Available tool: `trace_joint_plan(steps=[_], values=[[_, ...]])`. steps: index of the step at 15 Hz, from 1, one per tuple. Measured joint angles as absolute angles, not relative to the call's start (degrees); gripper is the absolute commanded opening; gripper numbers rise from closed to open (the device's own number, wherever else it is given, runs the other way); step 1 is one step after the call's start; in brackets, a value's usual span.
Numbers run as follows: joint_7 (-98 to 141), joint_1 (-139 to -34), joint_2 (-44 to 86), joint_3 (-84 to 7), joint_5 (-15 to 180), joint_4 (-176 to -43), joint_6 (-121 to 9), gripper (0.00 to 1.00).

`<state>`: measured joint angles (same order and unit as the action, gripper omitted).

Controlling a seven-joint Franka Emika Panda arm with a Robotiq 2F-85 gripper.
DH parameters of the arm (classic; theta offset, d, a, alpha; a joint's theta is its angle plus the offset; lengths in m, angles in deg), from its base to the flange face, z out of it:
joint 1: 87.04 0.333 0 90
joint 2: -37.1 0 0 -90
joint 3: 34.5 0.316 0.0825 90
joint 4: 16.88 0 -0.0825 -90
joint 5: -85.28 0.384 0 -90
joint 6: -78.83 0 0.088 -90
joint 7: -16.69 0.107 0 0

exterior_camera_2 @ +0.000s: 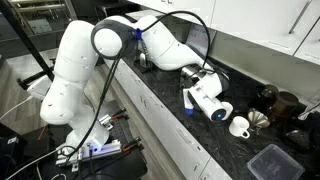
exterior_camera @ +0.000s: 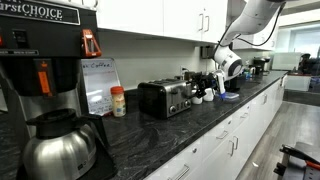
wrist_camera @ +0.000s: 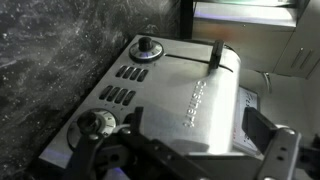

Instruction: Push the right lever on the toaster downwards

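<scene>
The toaster, low and boxy with a brushed-steel face, stands mid-counter against the wall. In the wrist view its steel face fills the frame, with two round knobs, rows of buttons, and a black lever in a slot at the far end. My gripper is open and empty, with its two fingers spread apart just over the steel face, short of the lever. In an exterior view my gripper hangs at the toaster's end. In the other view the gripper is low over the counter and the toaster is hidden behind the arm.
A tall black coffee machine with a steel coffee pot stands at one end of the counter. A small bottle and a sign stand beside the toaster. A white cup and a clear plastic tray lie beyond the gripper.
</scene>
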<state>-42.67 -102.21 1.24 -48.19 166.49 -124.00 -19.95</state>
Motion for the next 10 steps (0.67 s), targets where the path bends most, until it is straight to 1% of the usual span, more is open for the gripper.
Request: trace_joint_plan(steps=[10], values=[[-42.14, -101.9, 3.5, -47.12, 159.44, -120.43, -17.19, 1.0]])
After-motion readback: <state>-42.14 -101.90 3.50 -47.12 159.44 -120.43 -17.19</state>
